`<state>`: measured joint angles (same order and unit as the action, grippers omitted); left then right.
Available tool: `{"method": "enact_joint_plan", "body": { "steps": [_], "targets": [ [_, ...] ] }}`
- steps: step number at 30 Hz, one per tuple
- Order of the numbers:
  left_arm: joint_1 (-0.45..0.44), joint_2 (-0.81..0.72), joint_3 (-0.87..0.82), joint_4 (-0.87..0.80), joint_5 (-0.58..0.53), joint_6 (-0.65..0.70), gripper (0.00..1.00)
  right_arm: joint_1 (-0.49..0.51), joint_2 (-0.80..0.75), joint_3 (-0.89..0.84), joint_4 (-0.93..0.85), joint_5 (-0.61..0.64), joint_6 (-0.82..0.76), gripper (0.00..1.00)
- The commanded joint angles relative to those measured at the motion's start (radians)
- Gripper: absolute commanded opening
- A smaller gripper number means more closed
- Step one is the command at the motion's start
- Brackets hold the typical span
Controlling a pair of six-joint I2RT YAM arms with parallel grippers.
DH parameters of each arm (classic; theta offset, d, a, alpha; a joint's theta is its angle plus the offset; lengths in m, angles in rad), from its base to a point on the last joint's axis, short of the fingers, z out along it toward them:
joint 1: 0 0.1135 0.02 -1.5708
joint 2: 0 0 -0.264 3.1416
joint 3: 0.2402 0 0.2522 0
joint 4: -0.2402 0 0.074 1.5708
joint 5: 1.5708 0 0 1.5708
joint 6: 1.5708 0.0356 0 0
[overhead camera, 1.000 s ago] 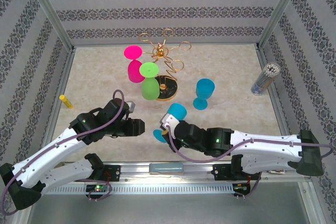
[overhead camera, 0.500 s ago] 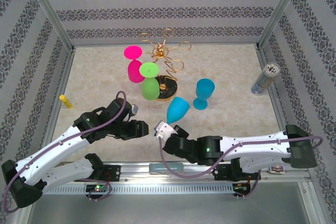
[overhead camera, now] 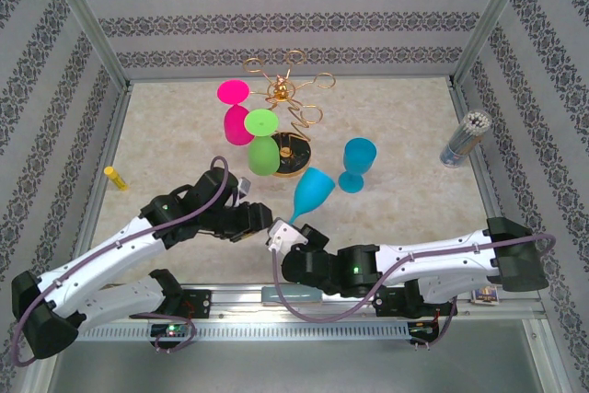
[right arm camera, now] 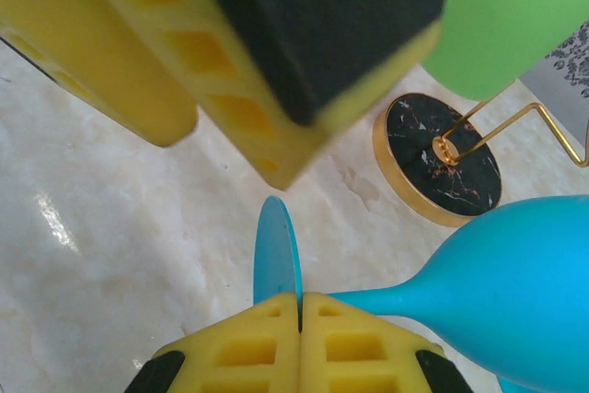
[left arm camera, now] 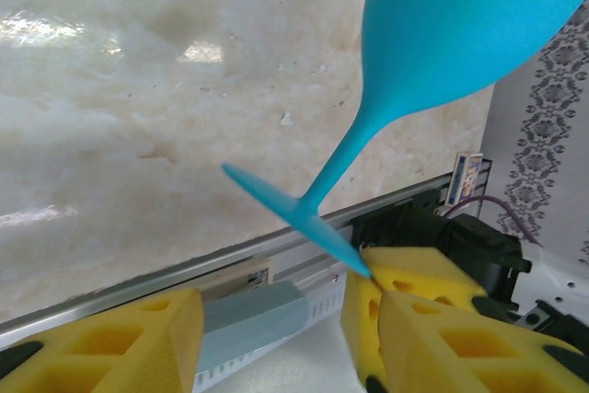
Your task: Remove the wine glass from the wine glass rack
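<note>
Right hand (right arm camera: 300,308) is shown clamped shut on the foot of the blue wine glass (overhead camera: 313,191). The glass is held tilted over the counter (overhead camera: 405,117) and is already clear of the wine glass rack (overhead camera: 280,91). Seen from overhead, the glass's long axis is laid from 7 to 1 o'clock, with the bowl at 1 o'clock from that hand. The left hand (overhead camera: 259,220), jaws parted and empty, is poised just beside the foot, at 9 o'clock. The rack is placed at 12 o'clock of the bowl, with a green glass (overhead camera: 262,156) and a pink glass (overhead camera: 237,124) hung foot-up on it. A second blue glass (overhead camera: 357,161) is stood upright at 2 o'clock. Removal is judged done; a handover to the nearer left hand is thought likely.
</note>
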<state>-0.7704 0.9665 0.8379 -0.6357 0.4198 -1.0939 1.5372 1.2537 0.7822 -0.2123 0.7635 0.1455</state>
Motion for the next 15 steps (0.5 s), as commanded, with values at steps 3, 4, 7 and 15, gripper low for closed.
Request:
{"method": "enact_joint_plan", "body": {
  "steps": [3, 4, 7, 15],
  "targets": [
    [0.0, 0.017, -0.037, 0.108, 0.029, -0.081, 0.53, 0.024, 0.012, 0.053, 0.016, 0.081, -0.043, 0.0],
    [0.0, 0.02, -0.042, 0.122, 0.031, -0.088, 0.53, 0.026, 0.014, 0.057, 0.015, 0.086, -0.046, 0.0],
    [0.0, 0.03, -0.046, 0.139, 0.025, -0.098, 0.53, 0.029, 0.019, 0.062, 0.015, 0.093, -0.046, 0.0],
    [0.0, 0.05, -0.063, 0.203, 0.032, -0.121, 0.48, 0.032, 0.023, 0.07, 0.015, 0.103, -0.055, 0.0]
  ]
}}
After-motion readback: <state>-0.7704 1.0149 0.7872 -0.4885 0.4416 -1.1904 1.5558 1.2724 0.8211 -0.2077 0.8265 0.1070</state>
